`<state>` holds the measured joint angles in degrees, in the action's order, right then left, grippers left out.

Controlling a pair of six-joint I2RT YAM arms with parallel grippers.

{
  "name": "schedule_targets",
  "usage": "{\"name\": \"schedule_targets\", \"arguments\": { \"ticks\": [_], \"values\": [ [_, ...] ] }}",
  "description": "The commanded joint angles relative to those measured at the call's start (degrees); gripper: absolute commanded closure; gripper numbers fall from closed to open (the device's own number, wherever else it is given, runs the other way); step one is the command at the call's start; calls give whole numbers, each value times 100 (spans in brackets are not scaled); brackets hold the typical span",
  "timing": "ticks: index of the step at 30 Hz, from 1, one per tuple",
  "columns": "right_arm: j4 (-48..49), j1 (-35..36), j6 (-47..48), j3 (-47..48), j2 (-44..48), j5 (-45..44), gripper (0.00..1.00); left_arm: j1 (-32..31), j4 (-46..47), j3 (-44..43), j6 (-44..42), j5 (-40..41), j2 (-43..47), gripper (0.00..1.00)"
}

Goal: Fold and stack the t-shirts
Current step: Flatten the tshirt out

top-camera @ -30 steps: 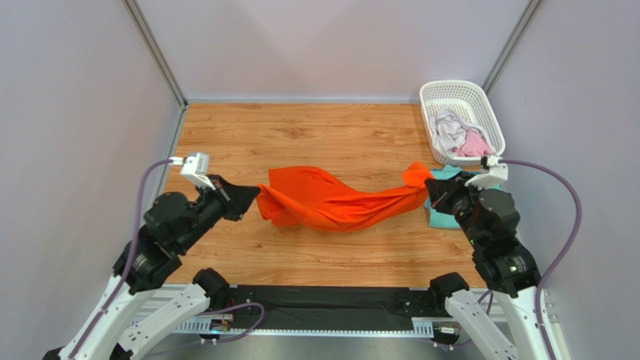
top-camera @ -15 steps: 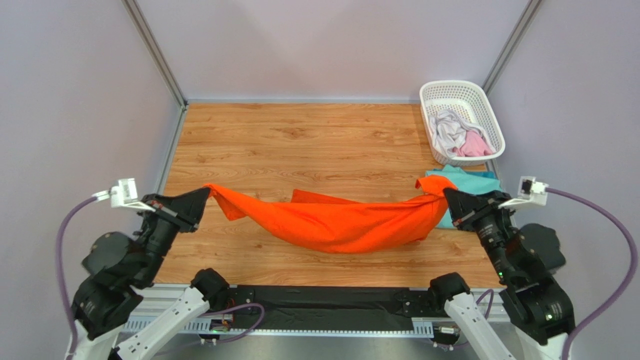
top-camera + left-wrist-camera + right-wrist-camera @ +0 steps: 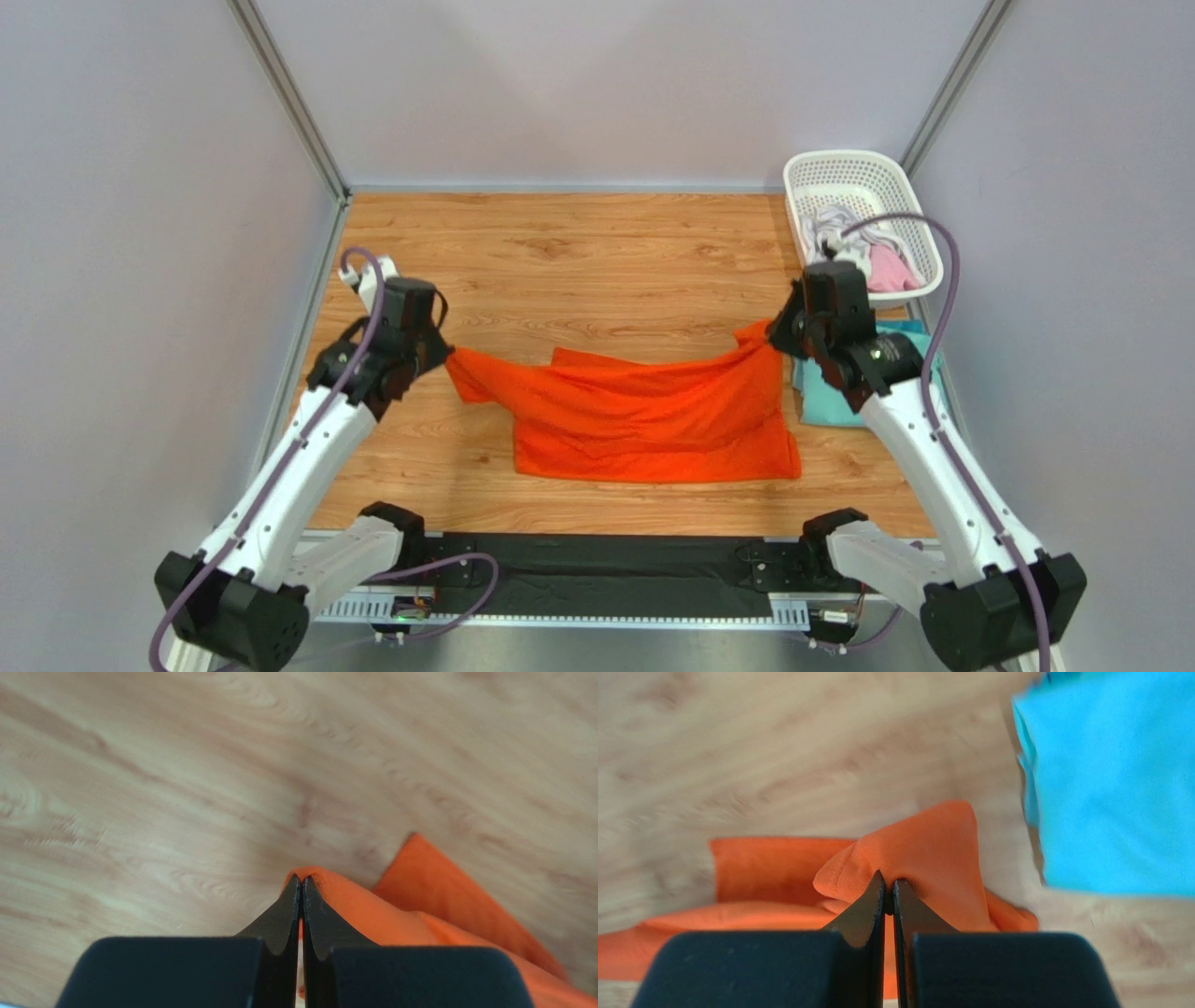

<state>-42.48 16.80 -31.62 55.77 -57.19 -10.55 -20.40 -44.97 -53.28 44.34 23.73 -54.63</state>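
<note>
Orange t-shirt (image 3: 648,420) is stretched across the wooden surface (image 3: 589,252) | one corner is pinched in the left jaws | the other in the right jaws

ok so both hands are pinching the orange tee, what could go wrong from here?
1. Left hand and right hand each pinch only a small bit of the orange t-shirt; a hard pull might slip it free.
2. The right hand works right beside the teal t-shirt; it could snag or shove it.
3. The orange t-shirt lies rumpled along its far edge, so a fold may come out crooked.
</note>
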Motion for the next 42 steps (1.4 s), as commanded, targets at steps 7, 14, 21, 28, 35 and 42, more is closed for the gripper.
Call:
{"name": "schedule_targets", "arguments": {
  "ticks": [7,14,21,28,35,42],
  "values": [
    [276,-361,709,4783,-1777,597,100,801,157,-4838,-1129,-1229,-1391,100],
    [152,-379,736,4710,-1385,1353,100,819,-414,-4828,-1262,-556,-483,100],
    [-295,-388,806,2600,-408,1485,100,819,-907,-1954,-357,227,1137,100],
    [195,-388,990,1252,-1257,1301,100,819,-41,369,146,195,984,100],
    [-110,-432,1166,2366,-3605,881,43,819,-380,3,93,-79,-636,1],
    [143,-405,710,1537,-2870,860,0,819,669,-122,-609,-1605,-654,0]
  ]
}}
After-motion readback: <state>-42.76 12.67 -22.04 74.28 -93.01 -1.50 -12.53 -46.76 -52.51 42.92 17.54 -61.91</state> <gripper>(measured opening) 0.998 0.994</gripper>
